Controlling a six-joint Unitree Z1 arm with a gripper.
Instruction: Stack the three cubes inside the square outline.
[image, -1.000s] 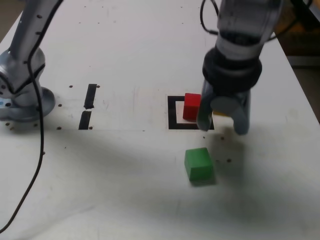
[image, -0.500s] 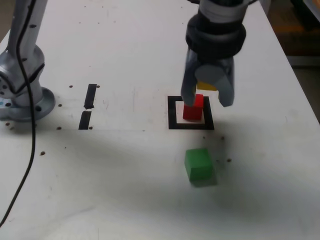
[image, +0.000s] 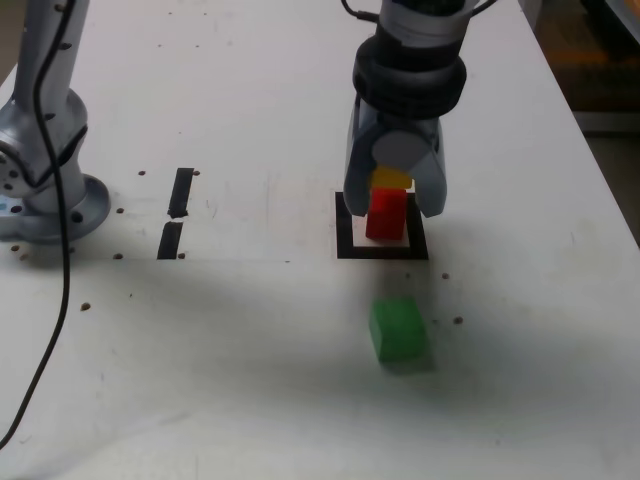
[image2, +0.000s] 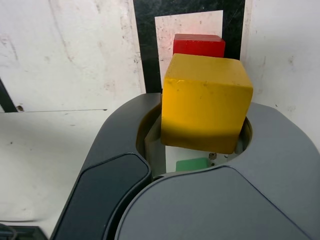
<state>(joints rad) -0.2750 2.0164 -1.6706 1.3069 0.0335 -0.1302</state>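
My gripper (image: 393, 198) hangs over the square outline (image: 345, 236), shut on the yellow cube (image: 391, 178). That cube sits directly above the red cube (image: 386, 214), which stands inside the outline; I cannot tell whether the two touch. The green cube (image: 398, 330) lies alone on the table, nearer the camera than the outline. In the wrist view the yellow cube (image2: 205, 102) fills the space between the dark grey fingers (image2: 112, 190). Past it show the red cube (image2: 199, 45) and the square outline (image2: 142, 50). A bit of the green cube (image2: 192, 164) peeks through under the yellow one.
The arm's silver base (image: 40, 195) stands at the exterior view's left, with a black cable (image: 62, 300) trailing toward the front edge. Two short black bars (image: 180, 192) mark the white table between base and outline. The table's right edge (image: 600, 170) runs close by.
The gripper has carried the yellow cube toward the exterior view's left and farther from the camera, from beside the outline to above the red cube. The green and red cubes have stayed put.
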